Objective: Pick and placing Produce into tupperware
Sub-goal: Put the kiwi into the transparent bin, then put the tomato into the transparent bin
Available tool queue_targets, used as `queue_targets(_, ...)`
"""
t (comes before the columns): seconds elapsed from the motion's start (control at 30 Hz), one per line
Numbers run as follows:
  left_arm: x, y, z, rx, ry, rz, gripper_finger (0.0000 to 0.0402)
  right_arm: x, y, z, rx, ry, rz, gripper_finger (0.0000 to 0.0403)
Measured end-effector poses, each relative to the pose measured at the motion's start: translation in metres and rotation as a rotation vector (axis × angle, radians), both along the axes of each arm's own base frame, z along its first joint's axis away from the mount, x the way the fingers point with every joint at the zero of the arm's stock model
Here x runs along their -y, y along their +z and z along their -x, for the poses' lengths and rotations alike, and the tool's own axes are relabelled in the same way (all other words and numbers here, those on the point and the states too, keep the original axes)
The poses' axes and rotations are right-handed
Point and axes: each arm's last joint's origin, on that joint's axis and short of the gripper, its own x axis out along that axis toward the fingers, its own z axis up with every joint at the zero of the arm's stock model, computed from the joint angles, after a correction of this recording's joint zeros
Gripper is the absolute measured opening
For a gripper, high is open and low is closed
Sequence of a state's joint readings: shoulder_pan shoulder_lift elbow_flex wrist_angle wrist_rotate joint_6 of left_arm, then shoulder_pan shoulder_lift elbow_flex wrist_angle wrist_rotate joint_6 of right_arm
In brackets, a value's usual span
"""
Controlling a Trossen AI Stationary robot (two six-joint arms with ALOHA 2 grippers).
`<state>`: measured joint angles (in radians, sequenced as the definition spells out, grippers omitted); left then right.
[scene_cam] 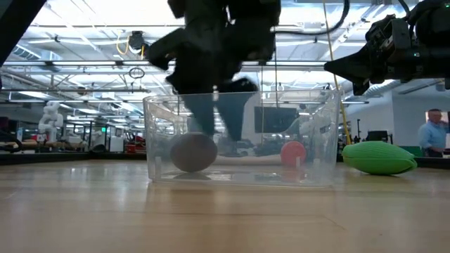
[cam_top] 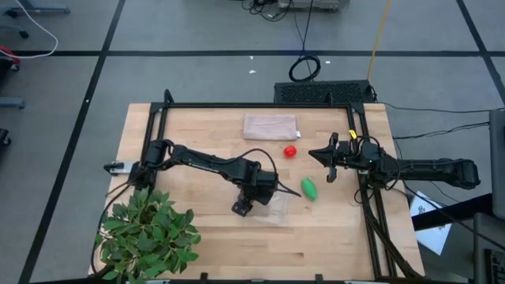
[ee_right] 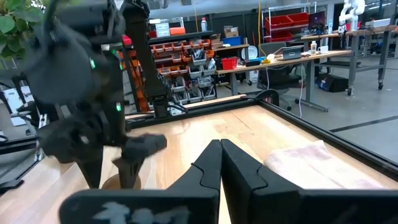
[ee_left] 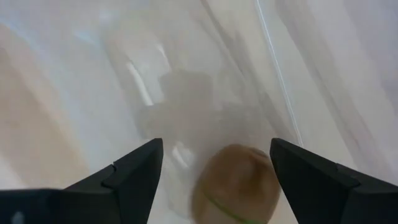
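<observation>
Produce on your table sits in three places. The kiwi [scene_cam: 193,152] lies on the floor of the clear tupperware [scene_cam: 158,140], which stands toward the table's [cam_top: 205,244] front edge, about midway along it. Your left gripper [ee_left: 216,163] hangs over the container with its fingers [ee_left: 134,171] spread apart either side of the fruit and not touching it; in the left wrist view the kiwi shows between and below the two dark tips. The red tomato-like fruit [cam_top: 290,150] rests on the bare wood behind the tupperware, just in front of the pinkish-beige cloth [cam_top: 271,126] that lies near the back edge. The green oval [cam_top: 308,188] lies on the table just beside the container's right end, apart from it. Your right gripper [cam_top: 328,161] waits near the table's right edge, held above the wood with its fingers pressed together and nothing between them. A leafy potted plant [cam_top: 146,233] fills the front left corner. In the low view a person [scene_cam: 430,137] stands in the room beyond the right side.
</observation>
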<state>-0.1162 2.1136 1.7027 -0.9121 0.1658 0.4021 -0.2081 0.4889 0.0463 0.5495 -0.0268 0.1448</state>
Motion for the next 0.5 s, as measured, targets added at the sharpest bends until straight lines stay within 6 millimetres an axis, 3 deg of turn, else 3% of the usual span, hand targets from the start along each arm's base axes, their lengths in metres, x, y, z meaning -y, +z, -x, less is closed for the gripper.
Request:
queue_targets(0.27,0.001,0.052,-0.013,0.116,-0.034,-0.040,0.0286,0.000,0.000,0.000,0.000,0.000,0.000,0.0000)
queue_targets(0.37,0.001,0.061,-0.015,0.143,-0.043,-0.044,0.0247,0.000,0.000,0.000,-0.001,0.000,0.002,0.0000)
queue_targets(0.5,0.000,0.062,-0.014,0.141,-0.033,-0.082,0.0165,0.000,0.000,0.000,-0.001,0.000,0.003,0.0000)
